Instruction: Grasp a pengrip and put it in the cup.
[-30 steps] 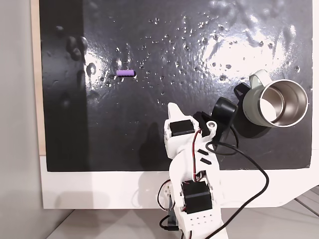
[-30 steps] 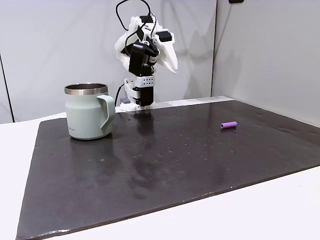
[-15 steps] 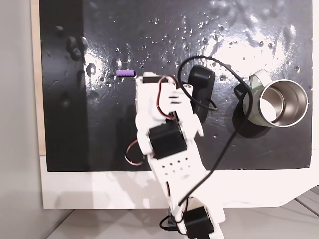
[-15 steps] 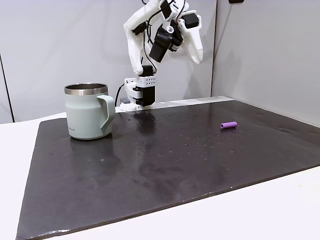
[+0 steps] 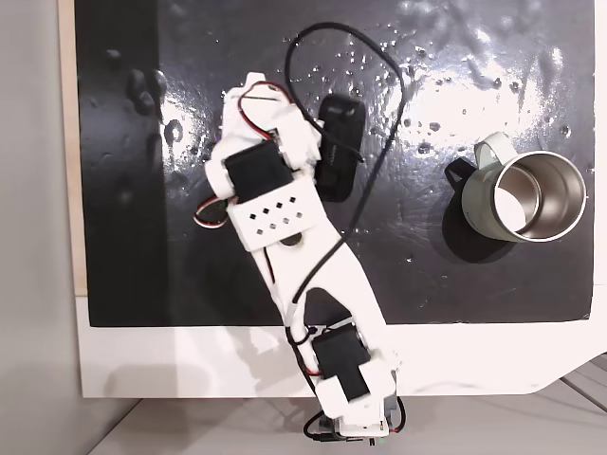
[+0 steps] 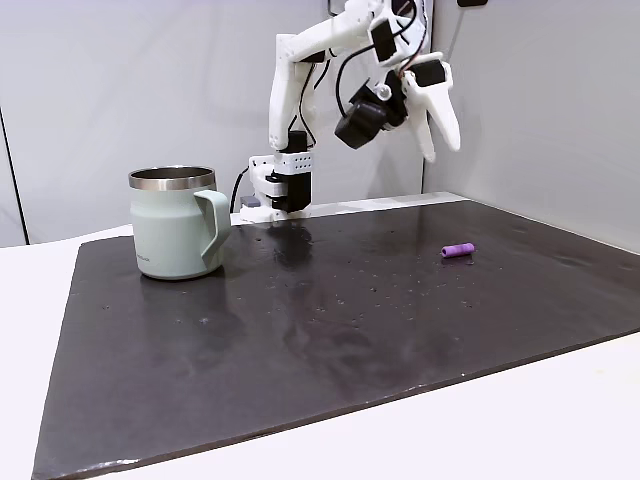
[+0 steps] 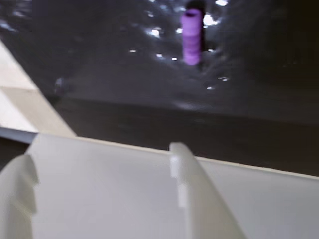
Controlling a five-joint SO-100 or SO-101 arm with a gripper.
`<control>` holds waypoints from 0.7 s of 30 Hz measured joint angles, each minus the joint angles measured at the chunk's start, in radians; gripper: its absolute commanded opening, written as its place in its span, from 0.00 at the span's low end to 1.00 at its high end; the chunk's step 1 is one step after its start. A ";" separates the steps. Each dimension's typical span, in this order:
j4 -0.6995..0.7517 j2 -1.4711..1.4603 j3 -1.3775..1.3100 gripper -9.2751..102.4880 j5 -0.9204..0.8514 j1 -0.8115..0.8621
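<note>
The purple pengrip [image 6: 458, 250] lies on the black mat [image 6: 330, 310] toward the right in a fixed view from the side. The wrist view shows the pengrip [image 7: 191, 37] ahead, beyond a white finger [image 7: 124, 194]. My gripper [image 6: 445, 148] hangs high above the mat, a little left of the pengrip, pointing down, its fingers part open and holding nothing. In the fixed view from above, the arm [image 5: 275, 199] reaches over the mat and hides the pengrip. The pale grey-green cup [image 6: 175, 235] stands upright at the left, and the top-down view shows the cup [image 5: 522, 197] at the right with its steel inside.
The arm's base [image 6: 283, 185] stands at the mat's far edge, with a black cable [image 5: 379, 123] looping beside the arm. A white table [image 5: 190, 360] borders the mat. Open mat lies between cup and pengrip.
The arm has unfolded from near its base and swung away from the cup, out over the mat toward the pengrip, now covering it from above.
</note>
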 measured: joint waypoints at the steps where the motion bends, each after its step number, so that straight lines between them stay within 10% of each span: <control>1: 0.000 -0.020 0.000 0.33 0.006 -0.009; 21: -0.025 -0.552 -0.314 0.32 0.025 -0.055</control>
